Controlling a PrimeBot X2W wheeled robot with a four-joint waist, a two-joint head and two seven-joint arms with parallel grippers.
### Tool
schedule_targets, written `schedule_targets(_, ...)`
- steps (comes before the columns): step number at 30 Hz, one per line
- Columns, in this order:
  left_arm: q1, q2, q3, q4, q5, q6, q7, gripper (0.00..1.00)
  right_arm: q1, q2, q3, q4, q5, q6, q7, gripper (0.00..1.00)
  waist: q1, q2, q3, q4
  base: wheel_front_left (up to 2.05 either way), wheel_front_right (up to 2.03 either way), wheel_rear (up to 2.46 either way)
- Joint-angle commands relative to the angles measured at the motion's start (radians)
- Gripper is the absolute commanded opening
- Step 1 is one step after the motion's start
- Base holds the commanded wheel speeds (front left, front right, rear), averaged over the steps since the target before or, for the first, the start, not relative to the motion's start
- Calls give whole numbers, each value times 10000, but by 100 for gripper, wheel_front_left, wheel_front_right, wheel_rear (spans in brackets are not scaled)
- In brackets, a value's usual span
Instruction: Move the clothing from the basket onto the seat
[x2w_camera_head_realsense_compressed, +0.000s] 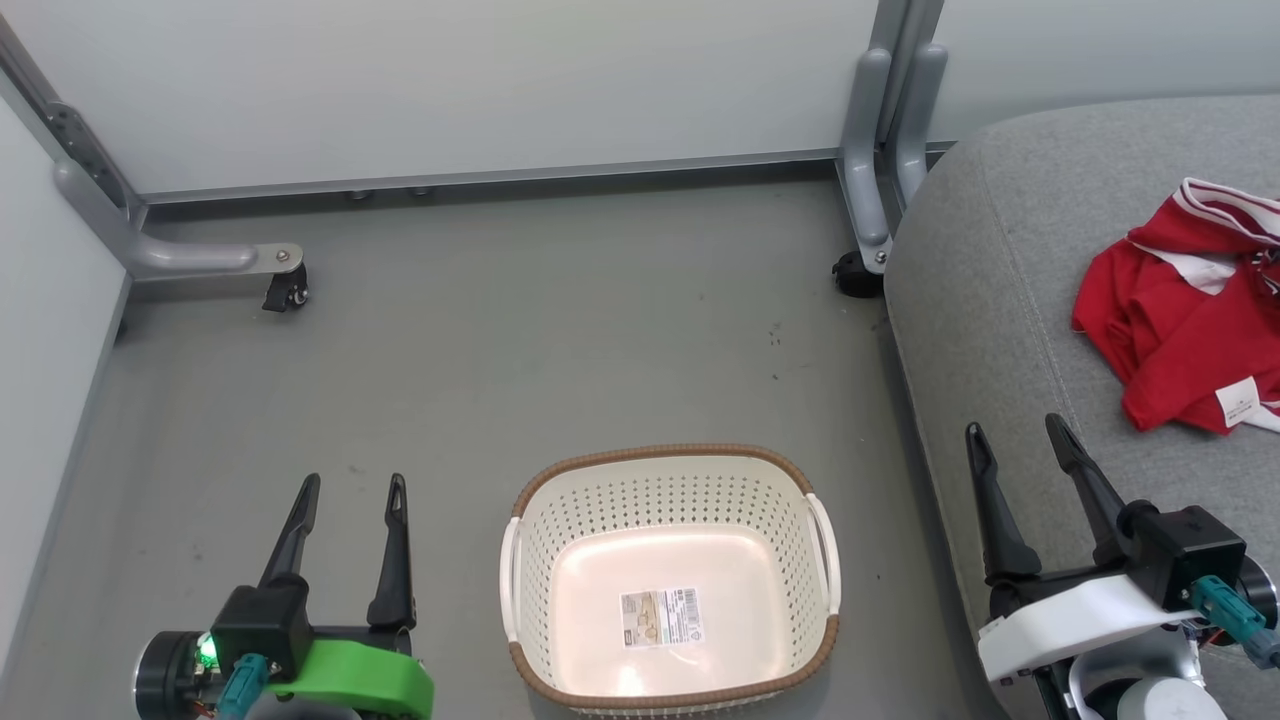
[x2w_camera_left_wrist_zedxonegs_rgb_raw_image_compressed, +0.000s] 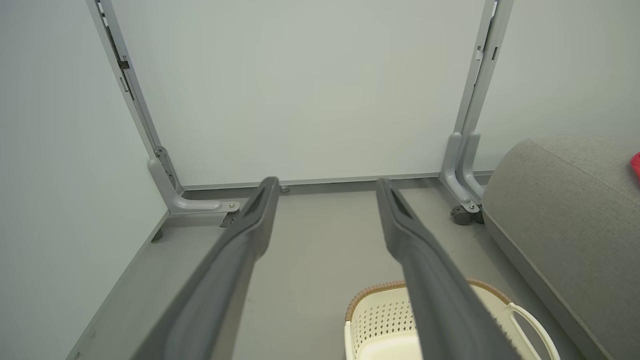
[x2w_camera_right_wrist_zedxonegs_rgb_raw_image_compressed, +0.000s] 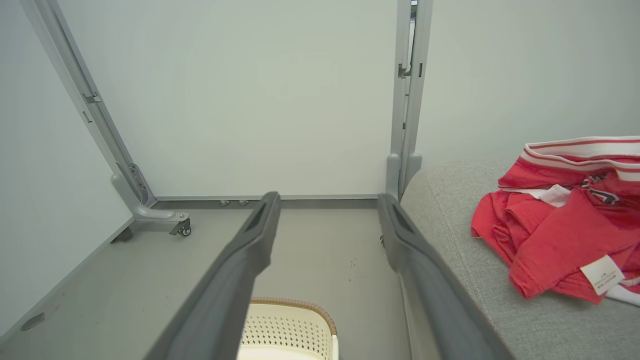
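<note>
The red clothing with white stripe trim and a small white tag lies crumpled on the grey seat at the right; the right wrist view shows the clothing on the seat too. On the floor in front of me stands the cream basket, holding just a label sticker. My left gripper is open at the basket's left, nothing between its fingers. My right gripper is open over the seat's front edge, below and left of the clothing.
Pale partition panels on grey wheeled frames close off the back and left; one caster foot is at the far left, another beside the seat's corner. Grey floor lies between the basket and the panels.
</note>
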Motion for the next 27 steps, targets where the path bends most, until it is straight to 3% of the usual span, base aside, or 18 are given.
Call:
schedule_targets(1, 134, 3, 59, 24, 58, -56, -33, 100, 162, -27, 10, -24, 66, -7, 57, 100, 1, 0, -23, -2, 0, 0, 0)
schedule_targets(9, 162, -148, 189, 137, 219, -145, -33, 100, 211, -26, -19, -33, 120, -7, 49, 100, 1, 0, -96, -17, 0, 0, 0)
schedule_targets(10, 5, -123, 159, 155, 150, -126, 2, 0, 50, 4, 7, 36, 61, 0, 57, 0, 1, 0, -97, -17, 0, 0, 0)
schedule_targets(15, 13, -139, 133, 602, 79, -131, 77, 0, 168, 56, 59, 478, 126, 0, 76, 0, 1, 0, -103, -20, 0, 0, 0)
schedule_targets(27, -158, -222, 521, 648, -2155, -339, 647, 0, -122, -110, 70, 895, 2594, -1, 229, 0, 1, 0, -153, -38, 0, 0, 0)
